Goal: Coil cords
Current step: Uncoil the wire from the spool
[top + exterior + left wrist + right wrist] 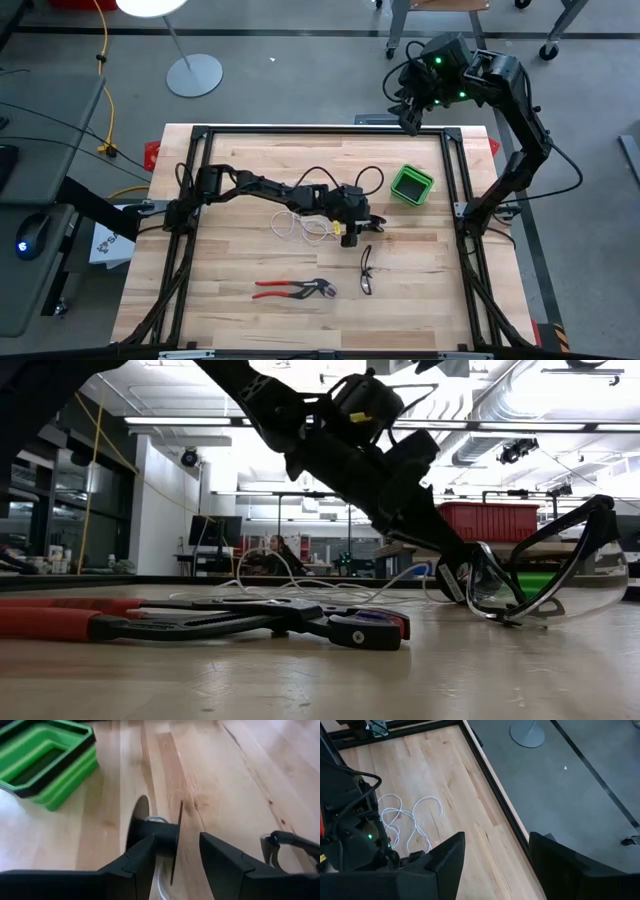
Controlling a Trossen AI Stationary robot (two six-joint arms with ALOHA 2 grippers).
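Note:
The white cord lies in loose loops on the wooden table near its middle; the right wrist view also shows the cord. Its black spool stands on the rims of its two flanges at the right end of the loops. My left gripper is low over the table, slanting down, open, with the spool between its fingers. In the high view the left gripper covers the spool. My right gripper waits open, raised above the table's far right corner. My left gripper stands open around the spool. One finger sits right against the hub between the flanges, and I cannot tell whether it touches. The other finger stands clear of the nearer flange, with bare table showing between them.
A green folding container stands right of centre toward the far side. Clear safety glasses lie just near of the left gripper. Red-handled pliers lie toward the near edge. A black frame borders the table.

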